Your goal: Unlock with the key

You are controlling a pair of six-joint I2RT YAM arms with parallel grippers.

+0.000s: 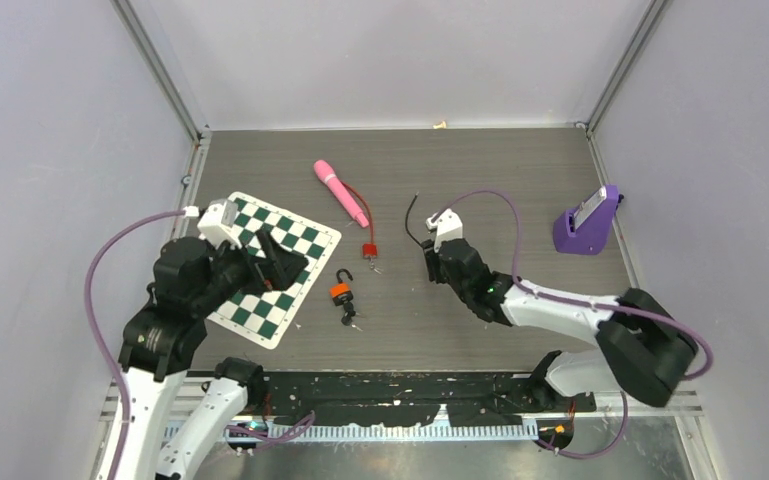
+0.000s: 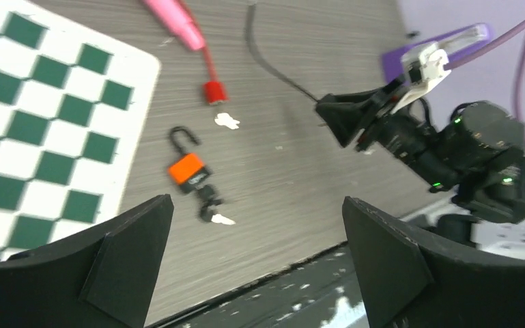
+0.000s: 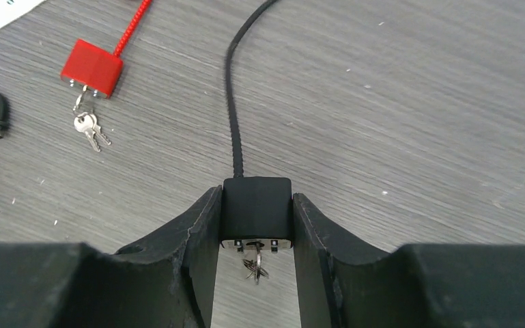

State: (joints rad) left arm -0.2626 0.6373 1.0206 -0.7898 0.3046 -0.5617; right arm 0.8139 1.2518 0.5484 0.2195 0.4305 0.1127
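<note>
Right gripper (image 3: 256,201) is pinching the black lock (image 3: 257,217) by its sides, a bit right of the tabletop's (image 1: 500,180) middle. A small bunch of keys (image 3: 254,265) hangs from the lock's near face. Its black cable (image 3: 232,102) runs off toward 12 o'clock and lies flat on the wood grain.

Stuff around it, going by the top view: at 9 o'clock from that gripper there's a red lock (image 1: 369,250) with its own keys, its red cord running under a pink handle (image 1: 340,192) further back. At about 8 o'clock sits the orange padlock (image 1: 341,291), shackle swung open, with a key (image 2: 211,207) at its bottom end. Both are near, neither touching the black lock.

Left gripper (image 2: 256,208) is spread wide and holding nothing. It hangs over the near right part of the checkered mat (image 1: 305,238), at 9 o'clock from the orange padlock.

Purple stand (image 1: 588,222) is out by the right edge, around 2 o'clock, well apart. Bare tabletop runs between it and the right gripper, and back to the far edge at 12 o'clock.
</note>
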